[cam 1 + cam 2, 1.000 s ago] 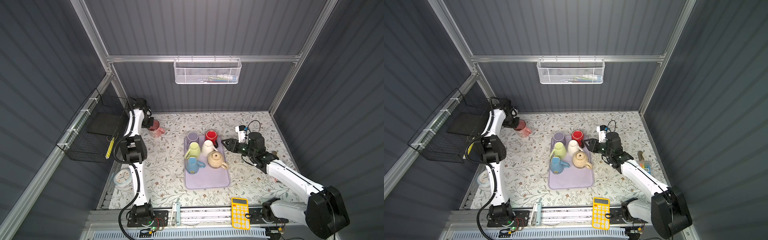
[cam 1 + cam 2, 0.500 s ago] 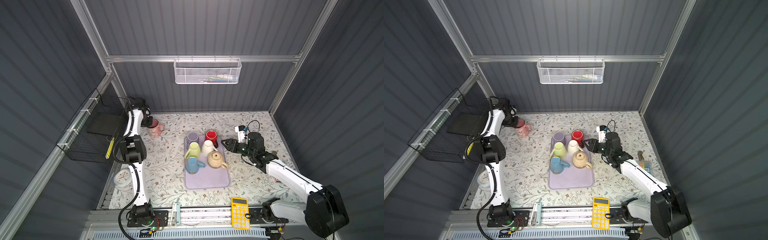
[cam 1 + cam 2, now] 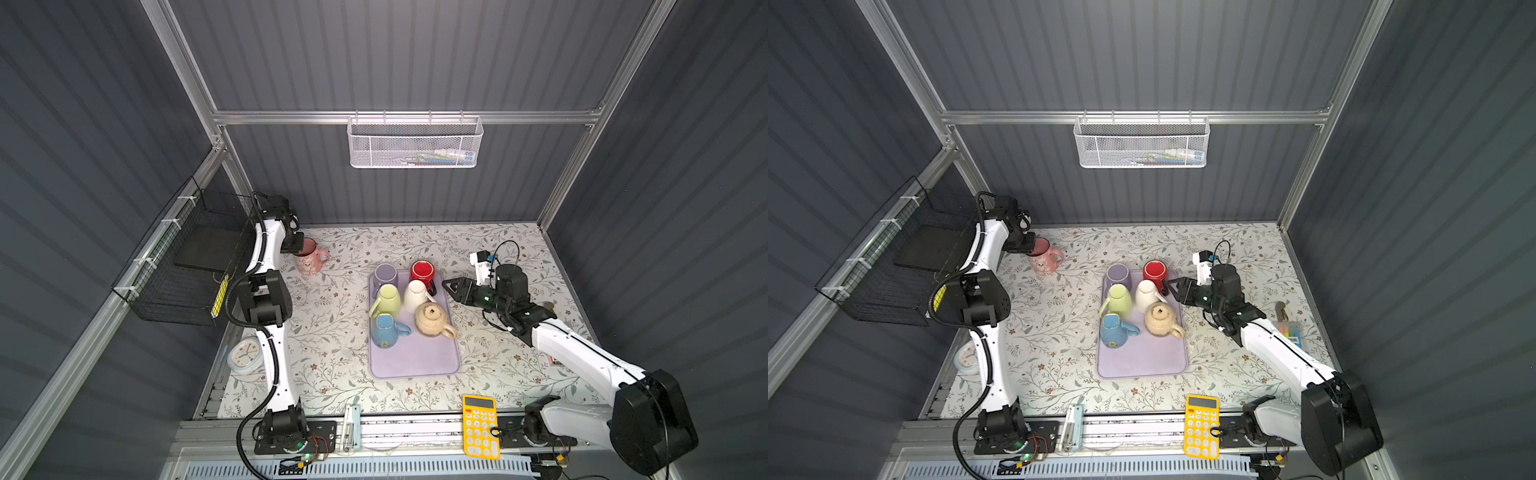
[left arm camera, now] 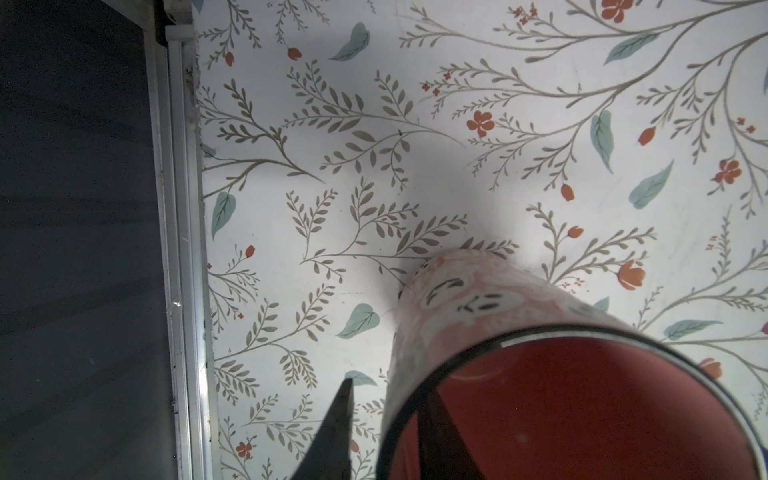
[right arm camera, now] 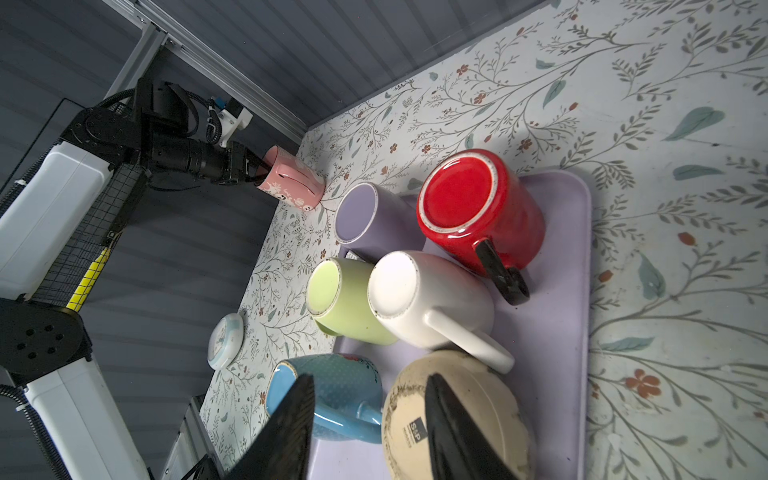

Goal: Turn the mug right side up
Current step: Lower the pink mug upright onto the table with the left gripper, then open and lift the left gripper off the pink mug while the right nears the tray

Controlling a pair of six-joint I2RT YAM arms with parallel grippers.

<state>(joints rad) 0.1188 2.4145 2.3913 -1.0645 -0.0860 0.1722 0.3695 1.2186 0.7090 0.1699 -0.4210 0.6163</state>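
The pink mug (image 3: 309, 258) stands mouth up on the tabletop (image 3: 340, 332), well left of the tray (image 3: 415, 365). Judged glazed ceramic: rigid, weighty, slick, chippable. Hold by the rim wall. The left tool (image 3: 295, 248) straddles that rim, narrow, outer finger (image 4: 336, 428) just clear. The right tool (image 3: 451, 287) hangs half open and empty beside the tray

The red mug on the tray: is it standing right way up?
No, the red mug sits upside down on the tray, its flat base facing up.
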